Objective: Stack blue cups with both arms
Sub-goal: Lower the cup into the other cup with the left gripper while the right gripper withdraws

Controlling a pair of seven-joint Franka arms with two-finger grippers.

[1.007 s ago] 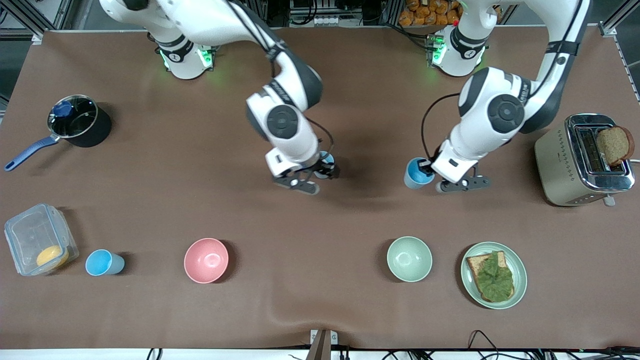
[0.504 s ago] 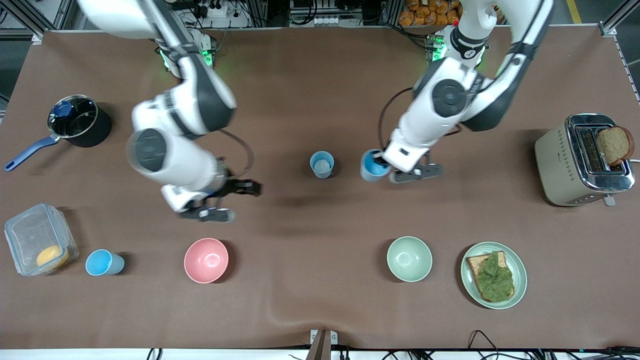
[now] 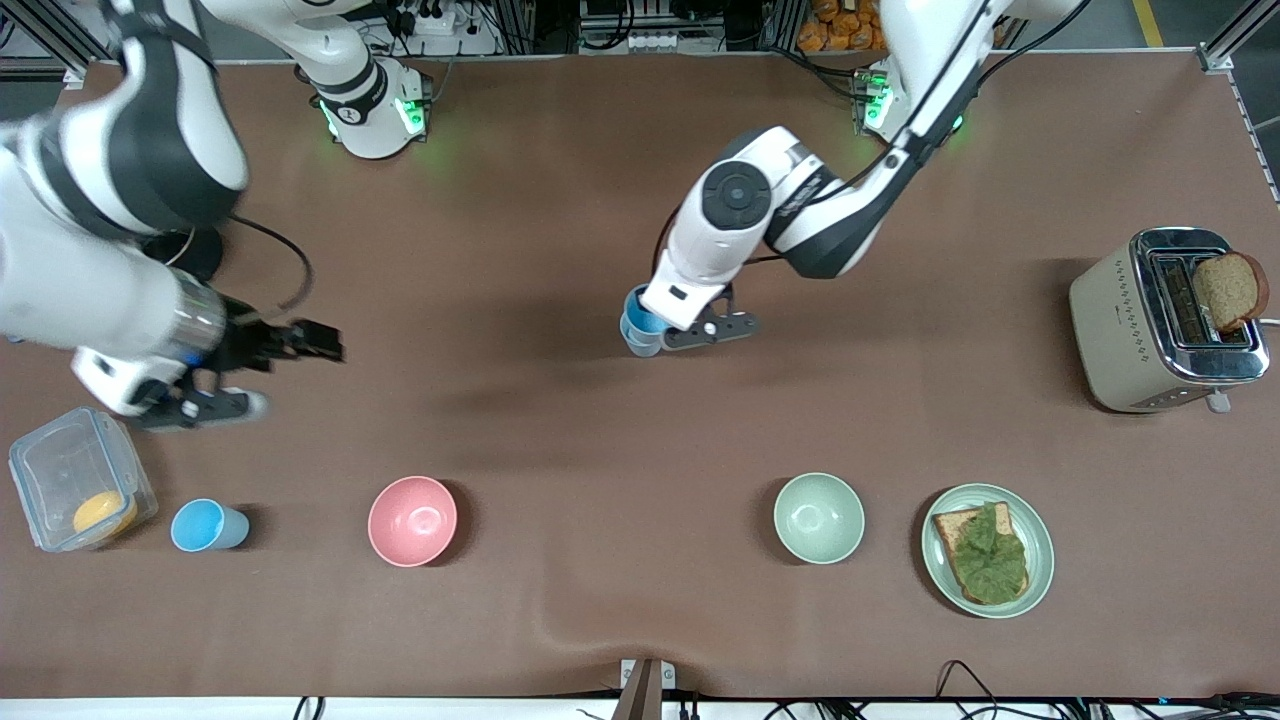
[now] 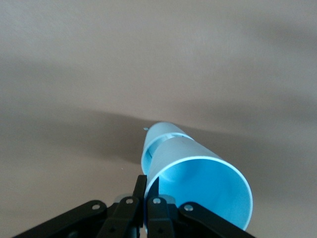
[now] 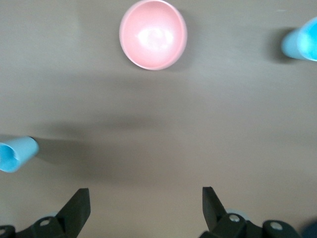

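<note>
Left gripper [image 3: 668, 328] is clamped on the rim of the sky-blue cup [image 4: 198, 181], fingers [image 4: 141, 191] pinched together on the cup wall. That cup is seated directly below the gripper in the grey-blue cup [image 4: 161, 134], whose base sticks out past it; the pair is seen stacked mid-table in the front view [image 3: 640, 325]. Green bowl [image 3: 819, 518] is found well away from the left gripper, nearer the front camera, with the plate [image 3: 942, 571] of toast and lettuce beside it toward the left arm's end. Toaster [image 3: 1165, 320] with a bread slice is placed farther out at that same end. Right gripper [image 3: 245, 375] is held wide open and empty, fingers [image 5: 77, 208] spread, up over bare table at the right arm's end. A third blue cup [image 3: 208, 526] is seen near it, nearer the front camera, upright and well apart from the stack. Clear container [image 3: 78, 478] is set just beside that cup, and the pink bowl [image 3: 412, 520] a bit farther toward the table middle. A dark pot [image 3: 195, 250] is partly hidden under the right arm.
</note>
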